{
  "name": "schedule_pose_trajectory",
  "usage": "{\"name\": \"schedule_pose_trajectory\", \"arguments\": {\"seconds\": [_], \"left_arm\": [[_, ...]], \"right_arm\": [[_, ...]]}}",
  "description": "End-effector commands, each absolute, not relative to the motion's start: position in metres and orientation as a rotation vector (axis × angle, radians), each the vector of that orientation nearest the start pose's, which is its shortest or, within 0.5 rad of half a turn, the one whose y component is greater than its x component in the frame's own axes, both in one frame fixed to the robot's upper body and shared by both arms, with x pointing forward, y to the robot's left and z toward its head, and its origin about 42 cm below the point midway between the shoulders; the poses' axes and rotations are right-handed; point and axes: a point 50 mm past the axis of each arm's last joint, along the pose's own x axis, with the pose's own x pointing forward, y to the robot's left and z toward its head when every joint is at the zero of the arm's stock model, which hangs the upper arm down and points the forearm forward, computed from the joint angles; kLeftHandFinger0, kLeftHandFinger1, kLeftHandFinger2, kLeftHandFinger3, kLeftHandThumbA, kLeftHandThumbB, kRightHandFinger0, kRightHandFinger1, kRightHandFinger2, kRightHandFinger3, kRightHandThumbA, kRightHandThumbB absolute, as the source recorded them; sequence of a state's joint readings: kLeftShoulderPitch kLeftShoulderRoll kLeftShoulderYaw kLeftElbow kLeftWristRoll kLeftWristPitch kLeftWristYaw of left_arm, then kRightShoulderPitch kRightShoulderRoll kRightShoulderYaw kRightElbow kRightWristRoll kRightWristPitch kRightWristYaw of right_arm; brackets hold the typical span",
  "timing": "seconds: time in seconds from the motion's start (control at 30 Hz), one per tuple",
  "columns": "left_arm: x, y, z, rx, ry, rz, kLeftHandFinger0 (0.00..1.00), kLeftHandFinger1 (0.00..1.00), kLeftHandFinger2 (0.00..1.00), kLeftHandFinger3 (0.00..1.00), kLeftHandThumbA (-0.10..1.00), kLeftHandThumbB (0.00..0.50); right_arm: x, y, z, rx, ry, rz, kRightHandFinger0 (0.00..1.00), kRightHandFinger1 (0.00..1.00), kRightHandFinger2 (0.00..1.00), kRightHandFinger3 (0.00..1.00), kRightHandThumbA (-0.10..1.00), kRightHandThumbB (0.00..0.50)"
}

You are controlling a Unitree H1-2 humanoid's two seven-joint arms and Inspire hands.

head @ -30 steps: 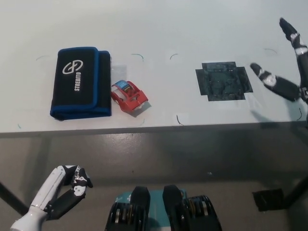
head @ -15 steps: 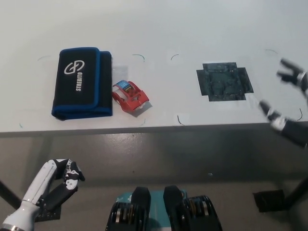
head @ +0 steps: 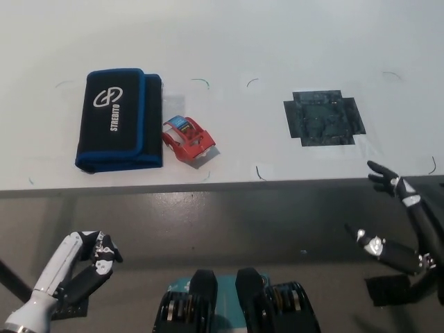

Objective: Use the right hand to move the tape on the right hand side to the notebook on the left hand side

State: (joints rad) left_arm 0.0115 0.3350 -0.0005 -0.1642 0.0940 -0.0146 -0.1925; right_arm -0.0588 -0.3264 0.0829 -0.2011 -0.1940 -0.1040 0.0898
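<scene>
Red tape dispenser (head: 188, 139) lies on the white table (head: 277, 41), just beside the right edge of the black-and-blue notebook (head: 118, 119), touching or nearly so; can't tell which. Not on top of it. Notebook sits at 9 o'clock from the tape. Dark square patch (head: 323, 116) on the table at 3 o'clock from the tape, well apart. Right hand (head: 399, 225) is off the table, below its front edge at 4 o'clock, fingers (head: 381, 177) spread wide, holding nothing. Left hand (head: 83, 267) rests at 7 o'clock below the table, fingers curled in, empty.
</scene>
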Motion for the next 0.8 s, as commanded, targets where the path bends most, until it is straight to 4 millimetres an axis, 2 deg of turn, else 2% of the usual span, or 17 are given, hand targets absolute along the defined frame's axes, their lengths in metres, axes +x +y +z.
{"name": "schedule_pose_trajectory", "arguments": {"seconds": [0.0, 0.07, 0.1, 0.17, 0.2, 0.27, 0.3, 0.4, 0.5, 0.77], "left_arm": [[0.283, 0.299, 0.163, 0.483, -0.189, -0.224, 0.25, 0.19, 0.18, 0.38, 0.23, 0.0], [0.283, 0.299, 0.164, 0.485, -0.193, -0.226, 0.24, 0.19, 0.18, 0.38, 0.23, 0.0], [0.281, 0.301, 0.164, 0.489, -0.184, -0.223, 0.24, 0.19, 0.19, 0.38, 0.23, 0.0], [0.279, 0.301, 0.164, 0.491, -0.18, -0.221, 0.25, 0.19, 0.19, 0.38, 0.24, 0.0], [0.278, 0.302, 0.163, 0.487, -0.178, -0.221, 0.26, 0.2, 0.19, 0.38, 0.21, 0.0], [0.277, 0.302, 0.163, 0.494, -0.178, -0.221, 0.26, 0.2, 0.2, 0.38, 0.2, 0.0], [0.277, 0.302, 0.163, 0.491, -0.179, -0.222, 0.25, 0.2, 0.19, 0.38, 0.2, 0.0], [0.277, 0.303, 0.163, 0.485, -0.179, -0.221, 0.25, 0.19, 0.18, 0.38, 0.19, 0.0], [0.276, 0.303, 0.161, 0.481, -0.173, -0.225, 0.25, 0.19, 0.18, 0.39, 0.17, 0.0], [0.274, 0.303, 0.159, 0.469, -0.163, -0.227, 0.24, 0.18, 0.18, 0.38, 0.17, 0.0]], "right_arm": [[0.292, -0.266, 0.176, -0.53, -0.347, 0.23, 0.8, 0.85, 0.95, 0.94, 0.76, 0.223], [0.294, -0.268, 0.17, -0.518, -0.321, 0.231, 0.78, 0.84, 0.95, 0.94, 0.79, 0.234], [0.295, -0.268, 0.164, -0.513, -0.305, 0.237, 0.85, 0.93, 1.0, 0.98, 0.76, 0.213], [0.297, -0.269, 0.16, -0.514, -0.295, 0.24, 0.87, 0.95, 1.0, 0.99, 0.76, 0.209], [0.298, -0.269, 0.156, -0.502, -0.273, 0.244, 0.93, 1.0, 1.0, 1.0, 0.75, 0.204], [0.302, -0.27, 0.154, -0.494, -0.25, 0.244, 0.98, 1.0, 1.0, 1.0, 0.74, 0.196], [0.303, -0.27, 0.153, -0.494, -0.247, 0.247, 0.97, 1.0, 1.0, 1.0, 0.73, 0.183], [0.305, -0.269, 0.152, -0.503, -0.246, 0.254, 0.95, 1.0, 1.0, 1.0, 0.75, 0.198], [0.304, -0.269, 0.15, -0.516, -0.248, 0.262, 0.92, 1.0, 1.0, 1.0, 0.73, 0.183], [0.305, -0.269, 0.148, -0.534, -0.234, 0.265, 0.91, 0.99, 1.0, 1.0, 0.72, 0.189]]}}
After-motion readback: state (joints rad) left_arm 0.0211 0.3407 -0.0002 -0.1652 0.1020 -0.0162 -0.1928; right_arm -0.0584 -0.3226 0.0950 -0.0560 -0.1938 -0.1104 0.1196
